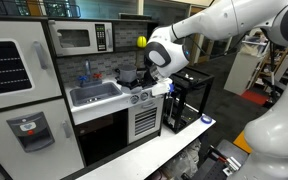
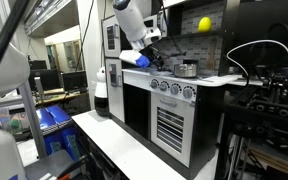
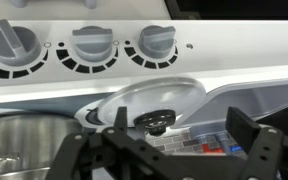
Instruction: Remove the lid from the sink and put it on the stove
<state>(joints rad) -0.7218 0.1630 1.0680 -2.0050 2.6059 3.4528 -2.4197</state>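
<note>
In the wrist view the lid [image 3: 149, 100], a greyish disc with a black knob, rests tilted on the stove top behind the row of knobs [image 3: 92, 45]. My gripper [image 3: 164, 138] is open, with its dark fingers on either side of the lid's knob and not touching it. In both exterior views the gripper [image 1: 152, 72] [image 2: 144, 57] hovers over the stove [image 1: 142, 95] [image 2: 172, 88], beside the light grey sink [image 1: 96, 95]. The lid is mostly hidden behind the gripper in the second exterior view.
A shiny silver pot [image 3: 24, 135] [image 2: 187, 69] stands on the stove next to the lid. A microwave [image 1: 79, 38] and a yellow ball [image 1: 141, 42] [image 2: 204, 24] sit above the counter. A brick-pattern backsplash [image 3: 189, 140] lies behind the stove.
</note>
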